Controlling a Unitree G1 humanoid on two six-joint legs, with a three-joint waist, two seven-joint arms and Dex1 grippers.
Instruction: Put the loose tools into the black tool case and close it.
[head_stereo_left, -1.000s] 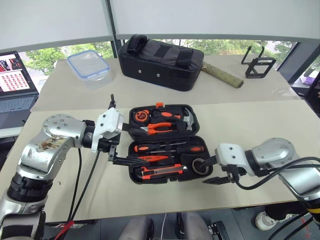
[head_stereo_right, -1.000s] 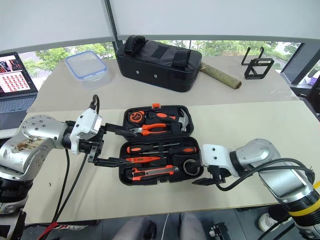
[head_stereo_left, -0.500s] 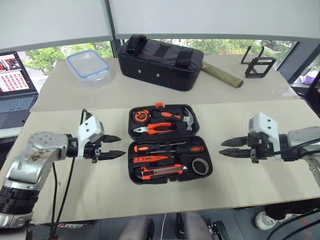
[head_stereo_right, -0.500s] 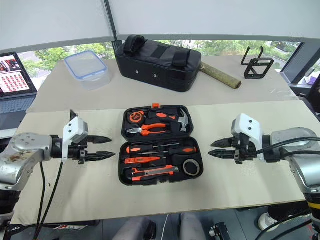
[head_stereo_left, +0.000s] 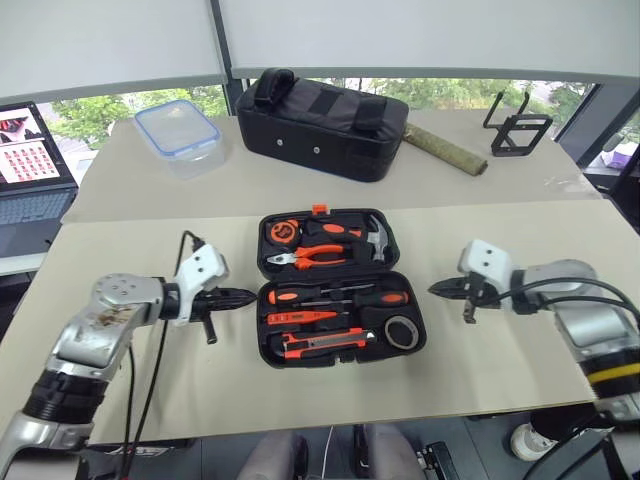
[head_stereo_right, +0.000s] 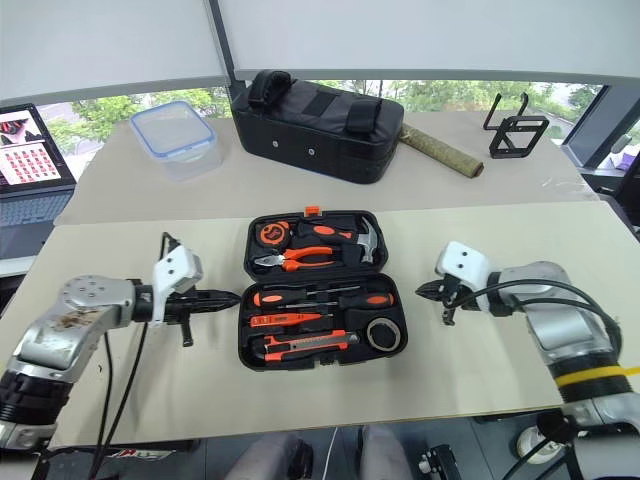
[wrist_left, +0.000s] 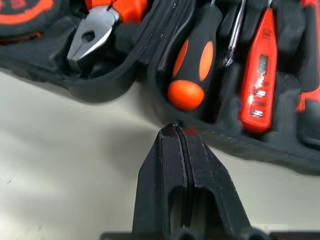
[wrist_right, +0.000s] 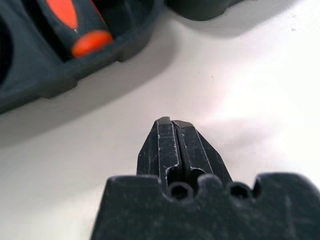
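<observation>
Setting: a beige table (head_stereo_left: 500, 360) beneath a window, with a second beige surface behind it.
Black tool case (head_stereo_left: 340, 288): lies open and flat at the middle of the table, between the two grippers; the orange latch (head_stereo_left: 319, 210) sits on its far edge.
Far half of case: holds a tape measure (head_stereo_left: 283, 232), orange-handled pliers (head_stereo_left: 312, 256) and a hammer (head_stereo_left: 372, 239).
Near half of case: holds two orange-and-black screwdrivers (head_stereo_left: 340, 296), a slim orange tester screwdriver (head_stereo_left: 296, 317), the utility knife (head_stereo_left: 325, 343) and the tape roll (head_stereo_left: 402, 332), each seated in a moulded slot.
Left gripper (head_stereo_left: 250, 297): fingers pressed together with nothing between them, tip pointing at the case's left edge and just beside it; in the left wrist view the tip (wrist_left: 175, 131) sits close to the rim by a screwdriver's handle end, contact unclear.
Right gripper (head_stereo_left: 435, 288): fingers likewise pressed together and holding nothing, tip aimed at the case's right edge, a small gap of bare table between.
Behind: a larger black fabric bag (head_stereo_left: 320, 122), a clear lidded container (head_stereo_left: 180, 133), a mossy stick (head_stereo_left: 445, 148), a black wire holder (head_stereo_left: 515, 125).
Far left: a laptop (head_stereo_left: 30, 165) with its screen lit.
</observation>
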